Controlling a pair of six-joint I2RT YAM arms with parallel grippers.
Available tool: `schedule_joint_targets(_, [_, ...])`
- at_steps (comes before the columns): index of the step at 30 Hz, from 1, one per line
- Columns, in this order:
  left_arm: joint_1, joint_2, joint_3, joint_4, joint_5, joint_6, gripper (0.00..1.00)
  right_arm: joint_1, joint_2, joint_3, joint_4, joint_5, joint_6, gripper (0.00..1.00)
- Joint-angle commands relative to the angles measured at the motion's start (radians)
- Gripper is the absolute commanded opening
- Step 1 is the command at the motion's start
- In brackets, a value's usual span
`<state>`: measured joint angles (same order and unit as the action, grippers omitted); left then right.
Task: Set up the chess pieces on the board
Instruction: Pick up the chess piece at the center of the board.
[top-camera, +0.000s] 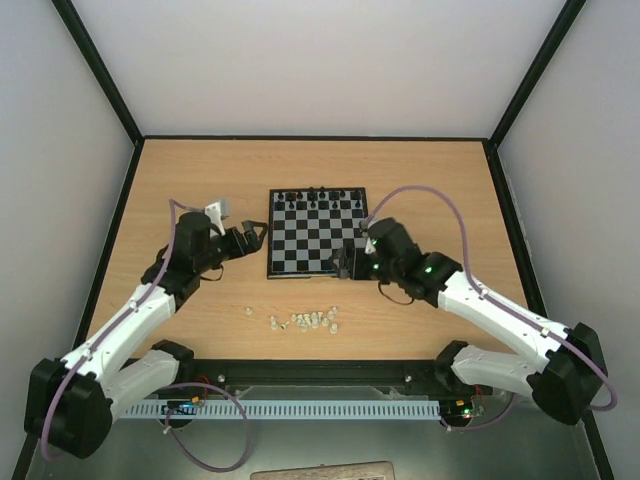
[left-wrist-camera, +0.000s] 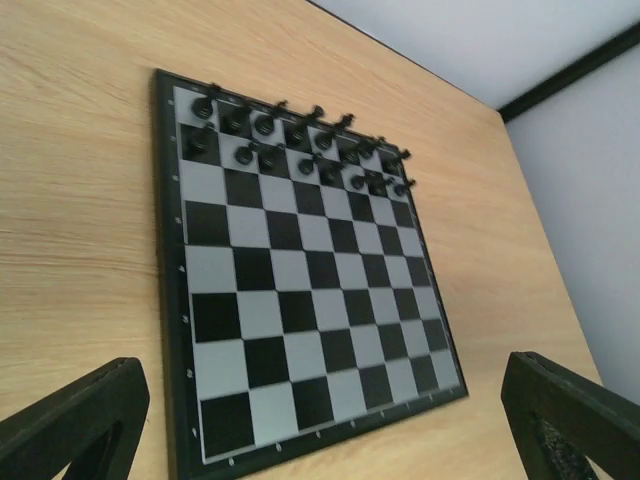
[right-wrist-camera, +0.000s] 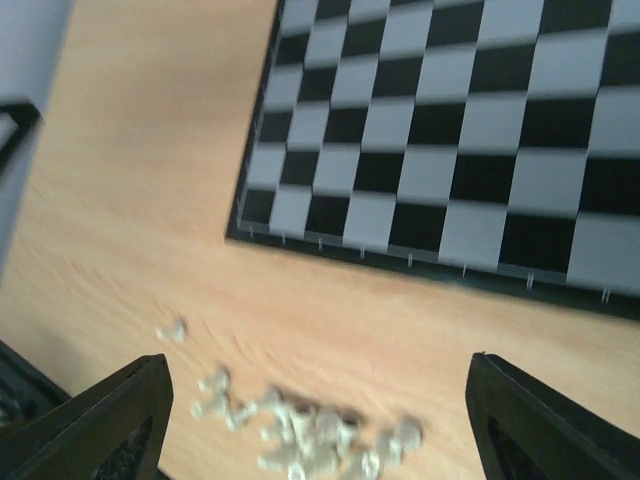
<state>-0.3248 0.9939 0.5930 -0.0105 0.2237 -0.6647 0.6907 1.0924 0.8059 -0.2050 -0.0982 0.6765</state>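
Note:
The board (top-camera: 310, 250) lies flat in the middle of the table, its near rows bare. The white chess pieces (top-camera: 305, 320) lie in a loose heap on the wood in front of the board, blurred in the right wrist view (right-wrist-camera: 320, 435). My left gripper (top-camera: 262, 237) hovers at the board's left edge, open and holding nothing, looking across the board (left-wrist-camera: 300, 300). Over the board's near right corner (right-wrist-camera: 400, 190), my right gripper (top-camera: 345, 262) is open and tilted toward the heap, with nothing between its fingers (right-wrist-camera: 130, 410).
Black pieces (top-camera: 318, 198) fill the board's two far rows, also seen in the left wrist view (left-wrist-camera: 300, 150). One white piece (right-wrist-camera: 173, 330) lies apart at the left of the heap. A black frame rail (top-camera: 320, 372) runs along the table's near edge.

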Motion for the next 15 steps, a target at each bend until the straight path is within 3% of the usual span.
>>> schedule_joint_targets(1, [-0.039,-0.115,-0.026,-0.086,0.064,0.075,1.00,0.172,0.010,0.013,-0.228,0.235,0.010,0.78])
schedule_joint_targets(5, [-0.060,-0.267,-0.028,-0.259,-0.039,0.062,0.99,0.325,0.032,-0.006,-0.299,0.347,0.073,0.73])
schedule_joint_targets(11, [-0.158,-0.494,-0.147,-0.205,-0.051,-0.080,0.99,0.481,0.106,-0.015,-0.370,0.507,0.163,0.63])
schedule_joint_targets(15, [-0.173,-0.525,-0.163,-0.275,-0.130,-0.068,0.99,0.544,0.118,-0.060,-0.283,0.488,0.199,0.55])
